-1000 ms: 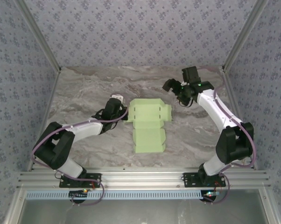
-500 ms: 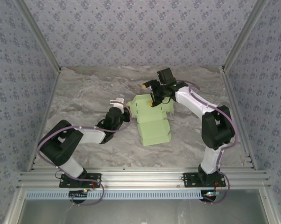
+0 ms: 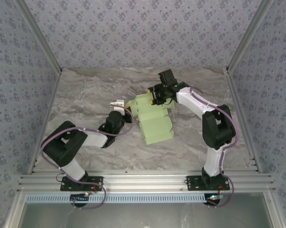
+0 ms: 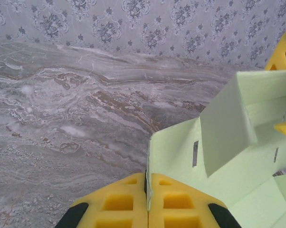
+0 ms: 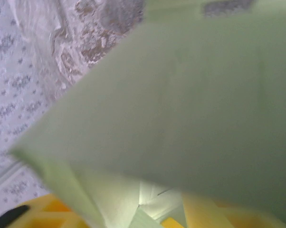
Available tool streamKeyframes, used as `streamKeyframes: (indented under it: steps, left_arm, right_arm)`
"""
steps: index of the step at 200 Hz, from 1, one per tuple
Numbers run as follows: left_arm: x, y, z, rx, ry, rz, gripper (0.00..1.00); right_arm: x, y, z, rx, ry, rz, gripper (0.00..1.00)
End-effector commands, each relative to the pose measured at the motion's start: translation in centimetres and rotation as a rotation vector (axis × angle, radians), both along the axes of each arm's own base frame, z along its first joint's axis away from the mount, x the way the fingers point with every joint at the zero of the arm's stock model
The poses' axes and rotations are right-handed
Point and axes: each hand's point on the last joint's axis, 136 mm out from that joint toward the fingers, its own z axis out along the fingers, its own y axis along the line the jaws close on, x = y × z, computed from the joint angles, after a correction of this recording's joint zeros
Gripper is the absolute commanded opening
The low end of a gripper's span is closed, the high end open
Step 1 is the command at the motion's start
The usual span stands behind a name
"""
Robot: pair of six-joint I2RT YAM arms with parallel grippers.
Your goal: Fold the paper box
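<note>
Clearly the left gripper [image 4: 147,202] is clenched on the paper box [image 3: 153,124], which lies centrally on the table [image 3: 86,90]. The right gripper [image 3: 157,98] straddles a raised flap [image 4: 264,92]; whether it grips, I cannot tell. Fold slowly along the crease while the left anchors.

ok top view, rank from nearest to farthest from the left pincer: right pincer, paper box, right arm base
1. paper box, touching the left pincer, on its right.
2. right pincer, at the box's far flap.
3. right arm base, near right corner.
</note>
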Motion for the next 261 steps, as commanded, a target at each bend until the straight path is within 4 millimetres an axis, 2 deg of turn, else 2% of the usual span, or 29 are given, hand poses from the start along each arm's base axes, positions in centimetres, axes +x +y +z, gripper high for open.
streamKeyframes:
  steps: [1,23,36,55,63,89,103,111,125,129,137,140,142,156,158,165,184,198,224,261]
  left_arm:
    - [0.1,-0.2,1.2,-0.026,-0.051,0.006,0.02]
    - [0.2,-0.2,1.0,-0.019,-0.049,0.008,0.07]
    - [0.1,0.0,0.9,-0.025,-0.031,0.016,0.17]
    - [-0.6,-0.2,0.8,-0.041,-0.017,-0.017,0.41]
    - [-1.0,-0.6,0.9,-0.033,-0.01,-0.055,0.48]
    - [-2.7,-0.7,0.4,0.02,0.071,-0.135,0.58]
    - [-4.0,-0.6,0.6,0.016,0.06,-0.197,0.61]
    - [-4.4,0.1,0.9,-0.008,0.057,-0.192,0.72]
    - [-4.9,1.6,1.1,-0.051,0.068,-0.165,0.74]
    - [-5.0,2.0,1.3,-0.055,0.064,-0.165,0.82]
    - [-5.4,2.4,1.7,-0.05,0.038,-0.175,0.86]
    - [-5.5,2.5,2.0,-0.045,0.026,-0.181,0.97]
    - [-5.6,2.5,2.1,-0.041,0.017,-0.186,0.99]
    - [-6.1,2.6,2.9,0.007,-0.021,-0.222,0.99]
    - [-6.1,2.6,3.0,0.014,-0.022,-0.226,0.99]
    - [-6.2,2.4,3.0,0.045,-0.02,-0.252,0.99]
    - [-6.6,1.7,1.8,0.13,0.007,-0.322,0.99]
    - [-6.9,1.4,1.2,0.129,0.003,-0.359,0.99]
    - [-6.8,2.2,1.4,0.066,-0.029,-0.321,0.99]
    - [-6.8,3.1,1.3,0.084,-0.022,-0.312,0.98]
  right_arm:
    - [0.0,0.0,-0.7,-0.033,0.037,-0.025,0.32]
    - [-0.1,-0.4,-0.5,-0.06,0.032,-0.025,0.18]
    - [-0.2,-0.5,-0.8,-0.07,0.04,-0.022,0.11]
    - [-0.4,-0.3,-1.2,-0.075,0.03,0.006,0.08]
    - [-0.3,-0.2,-1.4,-0.077,0.013,0.022,0.07]
    - [-0.3,0.4,-1.8,-0.049,-0.039,0.093,0.03]
    - [-0.5,0.0,-1.9,-0.059,-0.067,0.125,0.03]
    - [-0.5,-0.2,-2.0,-0.062,-0.089,0.139,0.03]
    - [-0.7,-0.4,-2.3,-0.037,-0.11,0.15,0.02]
    - [-0.6,-0.4,-2.3,-0.025,-0.128,0.153,0.01]
    - [-0.4,-0.3,-2.1,0.006,-0.173,0.163,0.01]
    - [-0.3,-0.3,-2.0,0.015,-0.19,0.164,0.01]
    - [-0.3,-0.3,-1.9,0.021,-0.199,0.164,0.01]
    - [-0.2,-0.5,-1.3,0.043,-0.273,0.172,0.01]
    - [-0.6,-0.8,-2.1,0.037,-0.265,0.175,0.01]
    - [-0.8,-1.0,-2.2,0.041,-0.288,0.181,0.02]
    - [-1.0,-1.3,-1.8,0.083,-0.35,0.192,0.02]
    - [-0.9,-1.5,-1.2,0.12,-0.398,0.195,0.01]
    - [-0.4,-0.8,0.5,0.174,-0.473,0.225,0.0]
    - [0.1,0.9,2.8,0.21,-0.62,0.299,0.01]
